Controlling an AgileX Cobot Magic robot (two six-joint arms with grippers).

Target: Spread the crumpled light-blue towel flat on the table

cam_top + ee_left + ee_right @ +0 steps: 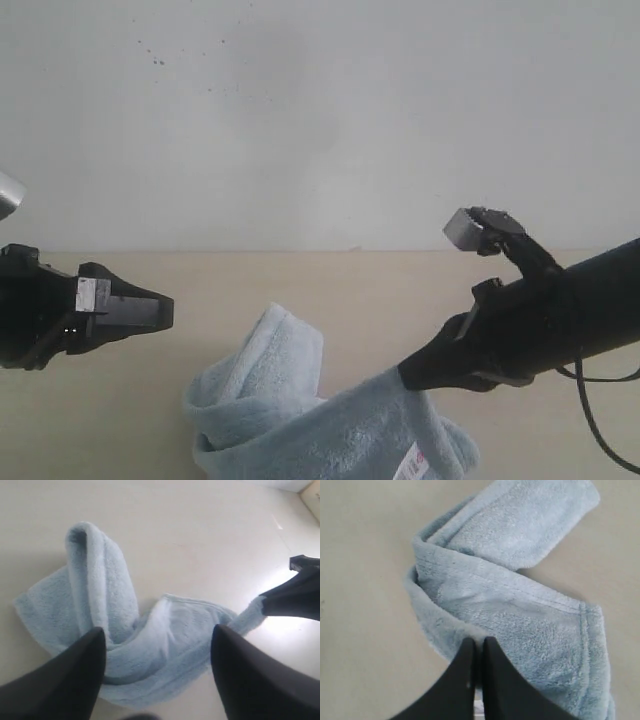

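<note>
Far left of the exterior frame, the left hand [150, 312] hangs over the desk [330, 285] with its jaws spread wide and nothing in them. Its own wrist view shows both fingers [75, 680] framing the towel from above without touching it. My guess is it's parked there so it can go for an opposite edge.

Lower middle, the towel [280, 400] sits bunched on the desk. One folded lobe points toward the top of the frame and another stretch runs off to the lower right, with the white label [415, 462] peeking out near the bottom edge.

Right of centre, the right hand [412, 375] is pinched fully closed on the towel's hem — in the right wrist view the two fingers are pressed together right at the edge. Grabbing an edge makes sense, since it gives something to pull the folds out with. Nowhere near flat yet, I'd say — most of the cloth is doubled over itself.
</note>
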